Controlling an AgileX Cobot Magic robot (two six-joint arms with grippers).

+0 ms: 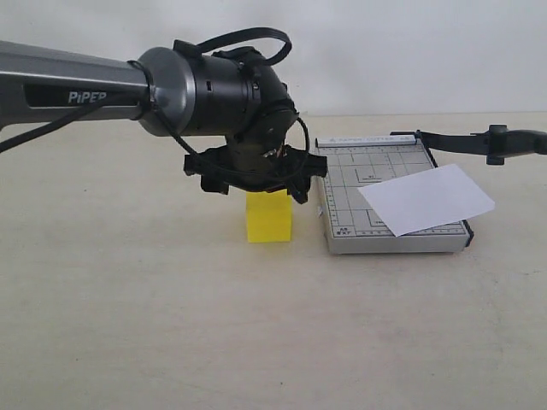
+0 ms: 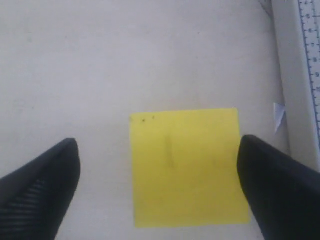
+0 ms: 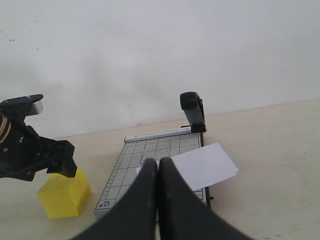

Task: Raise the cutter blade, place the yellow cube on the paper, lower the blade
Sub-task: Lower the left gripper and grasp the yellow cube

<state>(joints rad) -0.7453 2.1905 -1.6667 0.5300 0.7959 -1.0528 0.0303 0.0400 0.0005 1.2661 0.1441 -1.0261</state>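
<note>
Yellow cube (image 2: 187,167) beneath wide-spread left hand (image 2: 159,148)

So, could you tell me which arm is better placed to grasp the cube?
Left. The left hand is open directly over the cube, fingers either side; the right hand is shut and farther off.

Taking the cutter base (image 1: 342,184) as my mark, the cube (image 1: 268,216) sits on the table (image 1: 128,325) just left of it, not touching, with my left gripper (image 2: 157,145) directly above, one finger to each side. The paper (image 1: 425,200) lies askew on the base's right front part, overhanging its right edge. The cutter blade (image 1: 479,141) is lifted off the base, reaching out past its back right corner.
</note>
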